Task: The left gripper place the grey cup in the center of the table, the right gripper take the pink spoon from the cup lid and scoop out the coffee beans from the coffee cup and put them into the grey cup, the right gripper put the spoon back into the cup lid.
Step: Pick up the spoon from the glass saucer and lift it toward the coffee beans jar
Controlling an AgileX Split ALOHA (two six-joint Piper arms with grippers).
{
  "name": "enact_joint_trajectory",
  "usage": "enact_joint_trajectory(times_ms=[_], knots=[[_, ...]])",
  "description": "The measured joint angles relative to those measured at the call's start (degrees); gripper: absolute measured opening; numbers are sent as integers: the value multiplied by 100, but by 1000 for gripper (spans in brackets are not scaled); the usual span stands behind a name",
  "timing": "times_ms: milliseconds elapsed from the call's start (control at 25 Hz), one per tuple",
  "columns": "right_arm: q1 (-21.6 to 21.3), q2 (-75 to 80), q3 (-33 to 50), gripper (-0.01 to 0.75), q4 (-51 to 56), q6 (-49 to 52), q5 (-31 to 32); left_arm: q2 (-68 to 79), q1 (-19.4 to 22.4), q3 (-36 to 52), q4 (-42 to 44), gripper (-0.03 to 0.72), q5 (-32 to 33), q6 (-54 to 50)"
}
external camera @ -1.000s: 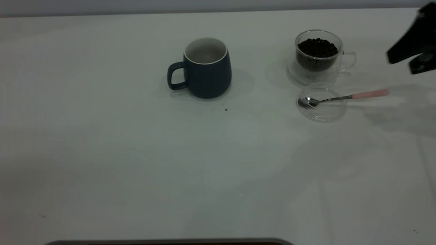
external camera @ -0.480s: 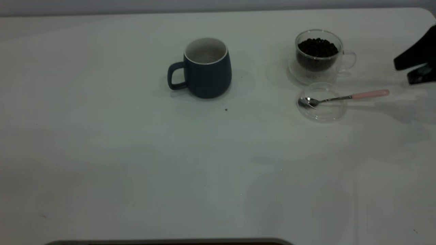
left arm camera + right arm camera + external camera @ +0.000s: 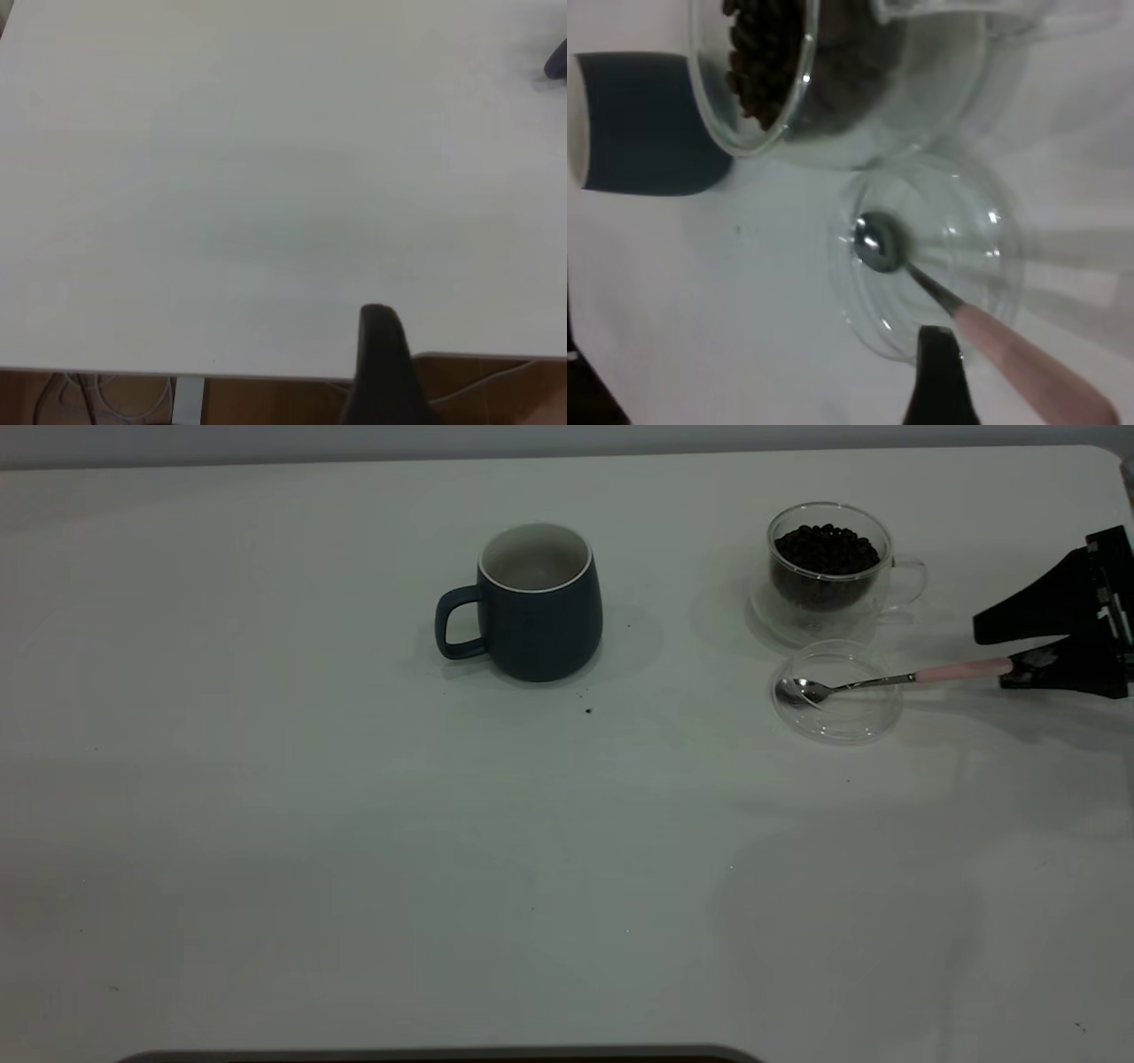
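Note:
The grey cup stands upright near the table's middle back, handle to the left; it also shows in the right wrist view. The glass coffee cup holds coffee beans. In front of it lies the clear cup lid. The pink spoon rests with its bowl in the lid and its handle pointing right. My right gripper is open, low at the table, one finger on each side of the handle's end. In the right wrist view one finger sits beside the handle. My left gripper shows only one finger, at the table's edge.
A stray dark speck lies in front of the grey cup. The white table spreads wide to the left and front. Its right edge is close behind my right gripper.
My right gripper has come down and to the left, from above the table's right edge to the end of the spoon's handle. The cups, lid and spoon have not moved.

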Motion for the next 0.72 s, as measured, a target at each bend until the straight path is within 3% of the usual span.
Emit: enact_joint_trajectory(times_ms=[600,720], knots=[[303,205,-24,587,128,-51,40,0,0,0,0,567,0,0],[303,210,-24,536,128,-51,33,0,0,0,0,567,0,0]])
